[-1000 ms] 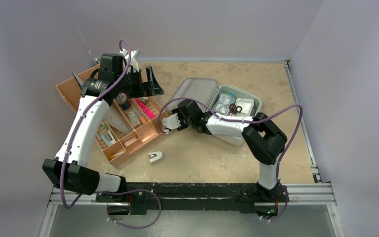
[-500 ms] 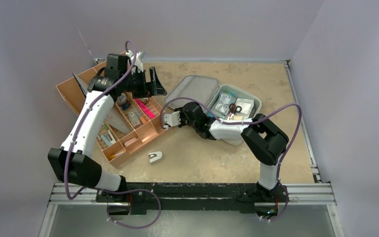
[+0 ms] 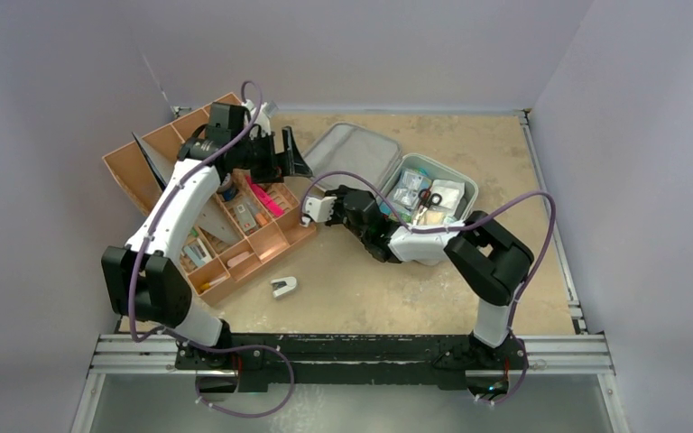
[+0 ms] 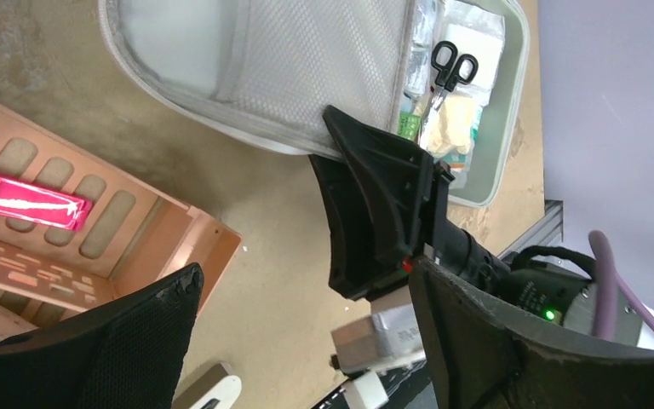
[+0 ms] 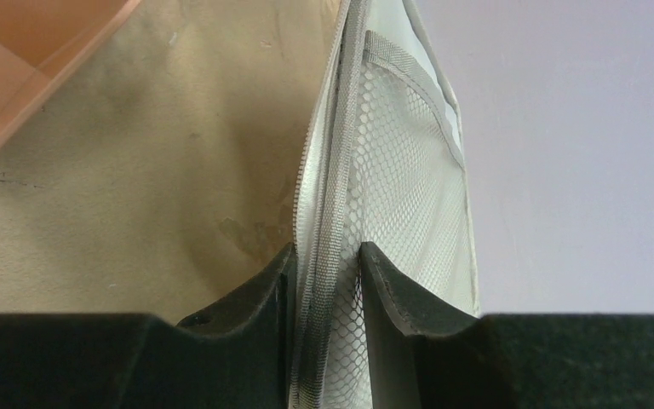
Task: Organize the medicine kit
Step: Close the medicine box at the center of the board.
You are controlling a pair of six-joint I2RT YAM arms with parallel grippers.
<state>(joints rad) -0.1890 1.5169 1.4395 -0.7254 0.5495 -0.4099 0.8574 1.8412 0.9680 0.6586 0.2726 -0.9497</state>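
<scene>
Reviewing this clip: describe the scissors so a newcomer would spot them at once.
Find the light grey medicine kit lying open near the middle of the table. In its deeper right half, small scissors lie on top of pale packets. Their black loop handles are the only dark thing among those white and cream supplies.

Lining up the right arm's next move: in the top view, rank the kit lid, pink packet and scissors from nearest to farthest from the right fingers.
1. Kit lid, edge pinched by the right fingers.
2. Pink packet, left, in the tray.
3. Scissors, right, inside the medicine kit.
</scene>
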